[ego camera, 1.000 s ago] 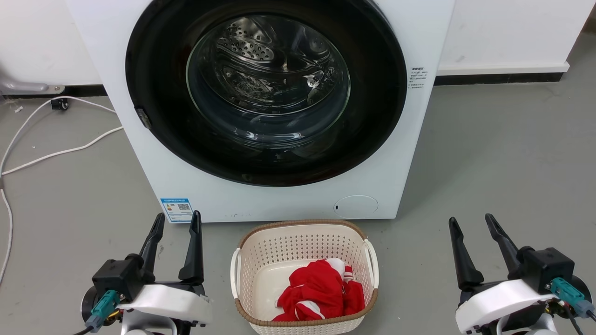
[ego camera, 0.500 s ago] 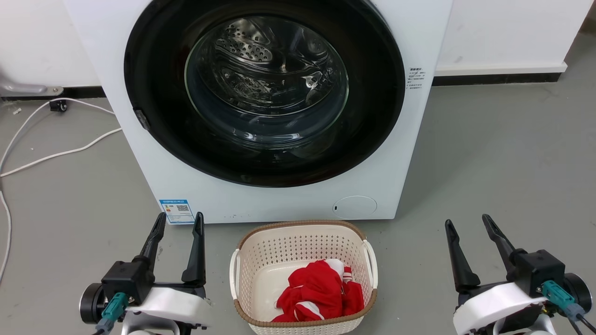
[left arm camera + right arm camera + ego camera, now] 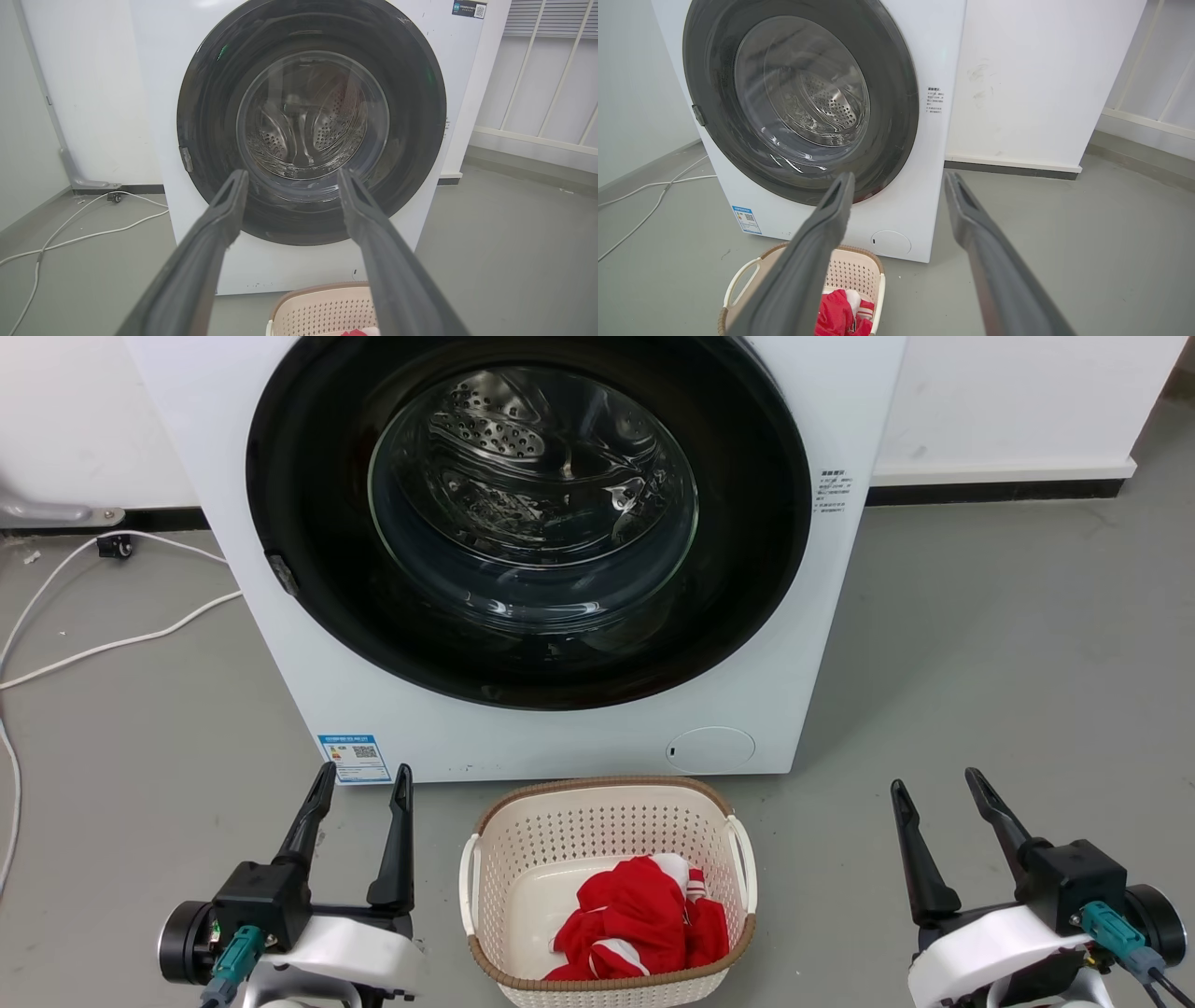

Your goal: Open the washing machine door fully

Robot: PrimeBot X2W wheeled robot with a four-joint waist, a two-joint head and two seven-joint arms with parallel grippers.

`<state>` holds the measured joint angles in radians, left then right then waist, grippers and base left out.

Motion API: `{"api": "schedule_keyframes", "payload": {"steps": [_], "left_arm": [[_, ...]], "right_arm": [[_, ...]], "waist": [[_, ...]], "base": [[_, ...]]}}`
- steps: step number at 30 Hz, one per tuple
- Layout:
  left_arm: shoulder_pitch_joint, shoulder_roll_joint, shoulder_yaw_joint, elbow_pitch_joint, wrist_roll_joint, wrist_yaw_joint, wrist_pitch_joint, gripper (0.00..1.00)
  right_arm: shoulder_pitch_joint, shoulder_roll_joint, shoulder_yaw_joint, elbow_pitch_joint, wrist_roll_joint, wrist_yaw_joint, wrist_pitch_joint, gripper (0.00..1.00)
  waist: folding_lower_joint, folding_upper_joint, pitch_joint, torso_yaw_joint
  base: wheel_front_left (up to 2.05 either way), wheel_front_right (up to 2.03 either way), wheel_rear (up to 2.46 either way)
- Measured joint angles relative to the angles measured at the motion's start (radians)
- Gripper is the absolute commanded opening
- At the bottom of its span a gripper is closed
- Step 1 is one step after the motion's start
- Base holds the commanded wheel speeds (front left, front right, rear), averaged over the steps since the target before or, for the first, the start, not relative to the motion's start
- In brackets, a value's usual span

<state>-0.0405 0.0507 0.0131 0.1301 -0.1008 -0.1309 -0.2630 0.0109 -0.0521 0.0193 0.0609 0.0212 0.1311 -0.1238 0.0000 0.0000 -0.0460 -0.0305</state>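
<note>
Grey floor (image 3: 1008, 644), white wall behind. Left gripper (image 3: 362, 777): jaws spread wide, nothing between them, fingers pointing up toward the machine; it was held low over the floor, just left of the basket (image 3: 607, 795). Right gripper (image 3: 936, 784): jaws likewise wide and empty, low, to the basket's right and well apart from the machine. Neither gripper touched anything. Basket: cream, perforated, with a red garment (image 3: 639, 919) inside, standing just before the washing machine (image 3: 560, 751). Washing machine door (image 3: 528, 523): glossy black with a glass bowl at its centre, shut flush against the white front; a small grey tab (image 3: 283, 574) sat at its left edge. Step, by judgement: the opening one, with the reach not yet begun. Next move would likely call for the right arm to rise and go forward, past the basket, to hook a finger at the rim and swing the door wide.
</note>
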Motion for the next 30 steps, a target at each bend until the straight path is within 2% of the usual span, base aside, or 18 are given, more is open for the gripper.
{"api": "schedule_keyframes", "payload": {"steps": [10, 11, 12, 13, 20, 21, 24, 26, 30], "left_arm": [[0.0, 0.0, -0.001, 0.005, 0.003, 0.0, 0.0, 1.0], [0.0, 0.0, -0.002, 0.005, 0.003, 0.0, 0.0, 1.0], [0.0, 0.0, -0.002, 0.004, 0.003, 0.0, 0.0, 1.0], [0.0, 0.0, -0.003, 0.003, 0.003, 0.0, 0.0, 1.0], [0.0, 0.0, -0.003, 0.002, 0.003, 0.0, 0.0, 1.0], [0.0, 0.0, -0.003, 0.002, 0.003, 0.0, 0.0, 1.0], [0.0, 0.0, -0.002, 0.002, 0.008, 0.0, 0.0, 1.0], [0.0, 0.0, -0.002, 0.002, 0.008, 0.0, 0.0, 1.0], [0.0, 0.0, -0.001, 0.002, 0.009, 0.0, 0.0, 1.0]], "right_arm": [[0.0, 0.0, -0.003, 0.008, 0.009, 0.0, -0.003, 1.0], [0.0, 0.0, -0.004, 0.01, 0.009, 0.0, -0.002, 0.61], [0.0, 0.0, -0.004, 0.011, 0.015, 0.0, 0.0, 0.15], [0.0, 0.0, -0.004, 0.011, 0.019, 0.0, 0.0, 0.0], [-0.002, 0.0, -0.005, 0.019, 0.083, 0.0, -0.017, 0.0], [-0.003, 0.0, -0.005, 0.022, 0.121, 0.0, -0.022, 0.0], [-0.008, 0.0, -0.006, 0.04, 0.33, 0.0, -0.042, 0.0], [-0.014, 0.001, -0.019, 0.049, 0.37, 0.0, -0.058, 0.0], [-0.04, 0.001, -0.055, 0.078, 0.548, 0.0, -0.093, 0.0]], "waist": [[0.0, 0.0, 0.001, 0.004], [0.0, 0.0, 0.001, 0.004], [0.0, 0.0, 0.002, 0.004], [0.0, 0.0, 0.002, 0.004], [0.0, 0.0, 0.004, 0.003], [0.0, 0.0, 0.004, 0.003], [0.0, 0.0, 0.003, 0.003], [0.0, 0.0, 0.003, 0.002], [0.0, 0.0, 0.002, 0.001]], "base": [[0.0, 0.0, 0.0], [0.0, 0.0, 0.0], [0.0, 0.0, 0.0], [0.0, 0.0, 0.0], [0.0, 0.0, 0.0], [0.0, 0.0, 0.0], [0.0, 0.0, 0.0], [0.0, 0.0, 0.0], [0.0, 0.0, 0.0]]}}
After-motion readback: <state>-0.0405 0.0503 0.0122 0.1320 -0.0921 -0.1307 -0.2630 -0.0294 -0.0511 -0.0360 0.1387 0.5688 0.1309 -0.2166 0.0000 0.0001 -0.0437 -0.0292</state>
